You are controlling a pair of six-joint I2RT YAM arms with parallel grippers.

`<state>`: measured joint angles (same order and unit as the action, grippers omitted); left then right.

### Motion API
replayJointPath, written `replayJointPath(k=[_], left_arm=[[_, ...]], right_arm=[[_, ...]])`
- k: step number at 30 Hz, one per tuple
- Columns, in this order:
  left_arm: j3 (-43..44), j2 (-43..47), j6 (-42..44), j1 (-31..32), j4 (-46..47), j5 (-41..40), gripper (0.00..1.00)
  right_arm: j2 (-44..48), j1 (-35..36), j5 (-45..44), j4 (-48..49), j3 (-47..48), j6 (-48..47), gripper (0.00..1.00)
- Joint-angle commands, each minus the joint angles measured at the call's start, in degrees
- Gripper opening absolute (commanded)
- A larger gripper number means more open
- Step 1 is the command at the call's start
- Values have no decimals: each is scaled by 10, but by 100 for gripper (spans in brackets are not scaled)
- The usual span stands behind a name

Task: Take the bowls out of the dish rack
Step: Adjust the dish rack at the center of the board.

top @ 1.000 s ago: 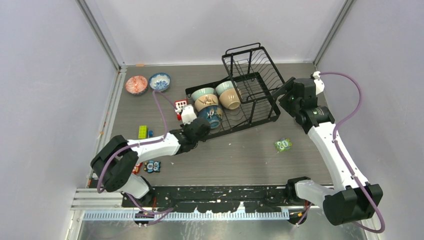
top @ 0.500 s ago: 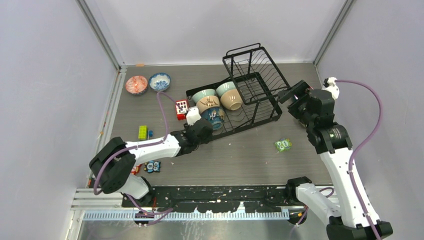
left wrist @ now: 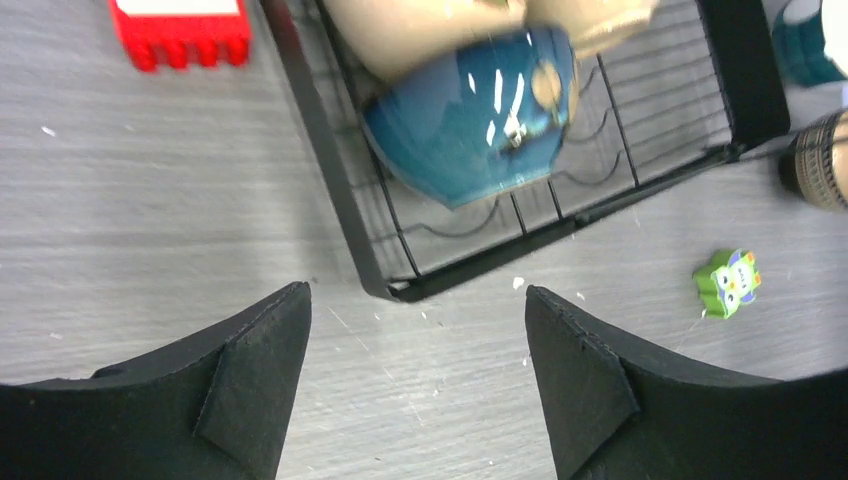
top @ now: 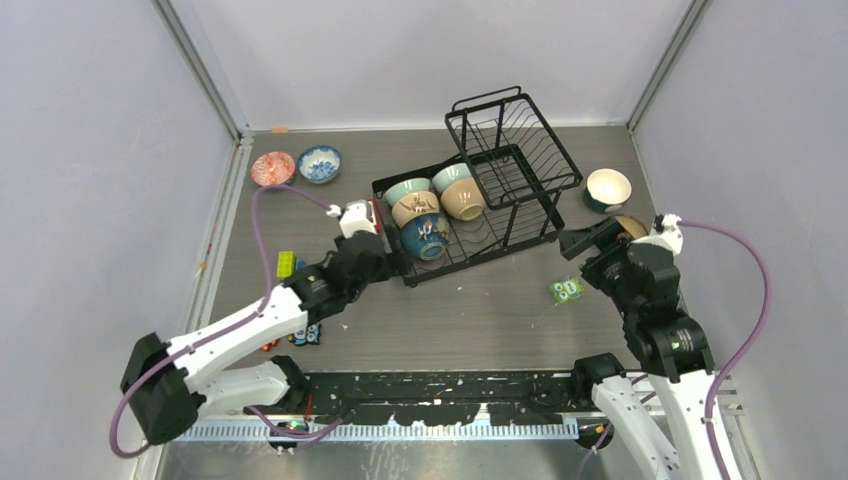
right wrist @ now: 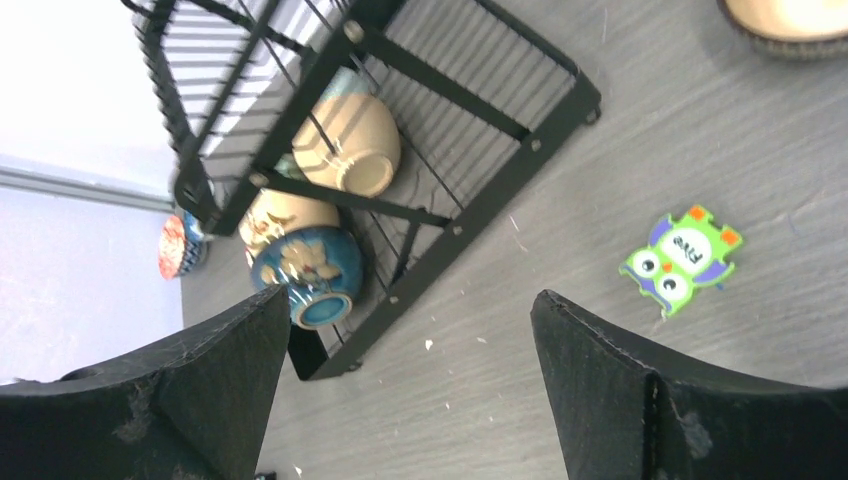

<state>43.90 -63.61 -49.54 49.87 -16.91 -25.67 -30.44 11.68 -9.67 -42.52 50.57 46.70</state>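
- While both grippers hover well above the table (top: 480,320), the rack (top: 510,150) sits mid-table, tray end toward the L arm, basket end far R.
- L gripper (left wrist: 415,330): fingers wide apart, nothing btwn them, just off the rack's near-L corner.
- R gripper (right wrist: 410,330): also spread wide & empty, near the rack's R end, not touching it.
- In the tray: blue bowl (top: 425,235) on its side nr the front corner. Tan bowl (top: 413,207) touches it from behind, green bowl (top: 405,187) behind that.
- Beside them: 2nd tan bowl (top: 464,201) tipped sideways, w/ 2nd green bowl (top: 450,175) behind it.
- Out of the rack: red bowl (top: 272,168) & blue-white bowl (top: 319,163) side by side at the far-L corner.
- Cream bowl (top: 608,188) upright R of the rack. Brown bowl (top: 632,224) nr it, partly hidden by the R gripper.
- Owl toy (top: 567,290) lies btwn rack & R arm; red block (left wrist: 180,30) just L of the tray.
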Motion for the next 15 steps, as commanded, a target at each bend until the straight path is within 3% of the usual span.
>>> replayJointPath(k=[1, 6, 15], left_arm=[[10, 39, 82, -96, 1, 61, 80], [52, -17, 103, -216, 19, 146, 78], [162, -204, 118, -309, 59, 212, 73]], right_arm=[[34, 8, 31, 3, -63, 32, 93], [41, 15, 64, 31, -114, 44, 91], [45, 41, 83, 59, -169, 56, 90]])
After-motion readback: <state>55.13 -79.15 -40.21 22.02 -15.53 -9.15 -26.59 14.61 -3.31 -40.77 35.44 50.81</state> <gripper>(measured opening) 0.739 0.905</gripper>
